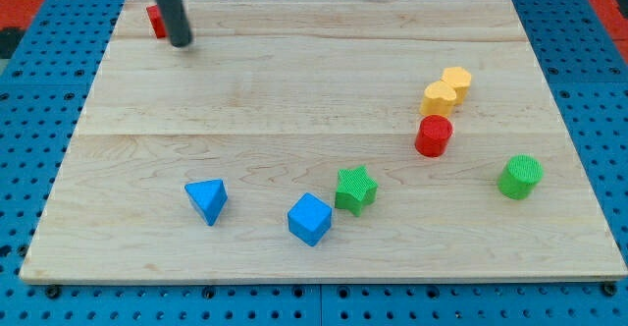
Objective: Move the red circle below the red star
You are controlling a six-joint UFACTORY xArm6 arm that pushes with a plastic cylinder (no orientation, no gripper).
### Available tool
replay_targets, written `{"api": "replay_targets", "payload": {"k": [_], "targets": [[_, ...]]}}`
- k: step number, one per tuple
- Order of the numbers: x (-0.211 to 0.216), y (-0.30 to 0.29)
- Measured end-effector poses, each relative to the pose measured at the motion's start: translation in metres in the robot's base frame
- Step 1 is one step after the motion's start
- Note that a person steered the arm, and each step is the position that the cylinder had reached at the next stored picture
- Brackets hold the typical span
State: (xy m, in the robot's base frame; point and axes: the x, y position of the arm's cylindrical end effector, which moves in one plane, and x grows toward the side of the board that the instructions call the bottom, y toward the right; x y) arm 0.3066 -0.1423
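Observation:
The red circle, a short red cylinder, stands at the view's right, just below the yellow blocks. A red block, mostly hidden behind my rod, sits at the view's top left; its shape cannot be made out. My tip is moving at or just over the board, just right of and slightly below that red block, close to it or touching it. The tip is far to the left of the red circle.
Two yellow blocks lie touching above the red circle. A green cylinder is at the right. A green star, a blue cube and a blue triangle lie along the bottom. The wooden board ends near the red block.

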Motion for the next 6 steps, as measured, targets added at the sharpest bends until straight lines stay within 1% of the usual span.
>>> {"api": "replay_targets", "payload": {"k": [1,2,3,4,5,6], "targets": [[0.064,0.12],[0.096,0.212],[0.096,0.246],[0.103,0.316],[0.125,0.343],[0.141,0.29]]}}
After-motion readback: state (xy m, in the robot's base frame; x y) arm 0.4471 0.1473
